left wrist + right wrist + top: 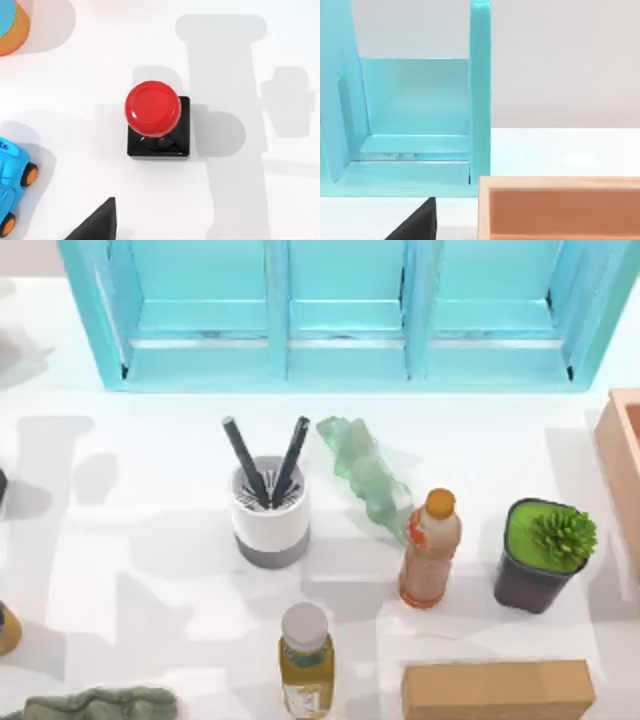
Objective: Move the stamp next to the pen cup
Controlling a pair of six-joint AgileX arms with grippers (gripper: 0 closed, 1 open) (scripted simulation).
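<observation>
Stamp [159, 122] upright on the white worktop [235, 200], seen from above in the left wrist view: black square base, round glossy red knob on top, nothing touching it. Near it, but apart, a blue toy car [12, 185] with orange wheels at the edge of that view. Farther off, in one corner, part of a round orange and blue object [11, 27]. Just a dark wedge of the left hand [97, 222] at the frame's edge, clear of the stamp; released or clenched, cannot tell.

Pen cup [270, 515] standing a little left of the worktop's middle in the top view: white cylinder, grey bottom band, slotted top, two black pens [265, 460] leaning apart out of it. Just right of the cup, a pale green crumpled piece [365, 475] lying flat. Further right, an orange-capped bottle [430, 550], then a dark pot [530, 580] with a green plant. In front of the cup, a yellowish bottle [305, 660] with a grey cap; to its right, a brown cardboard box [497, 690]. At the front left corner, a grey-green lumpy object [95, 705].

Along the back, a turquoise shelf unit [340, 350] with three open bays. At the right edge, a light wooden box [622, 470].

In the right wrist view, the end bay of that shelf unit and the wooden box's rim close by. Again just a dark wedge of the right hand [417, 220]; grip state impossible to tell.
</observation>
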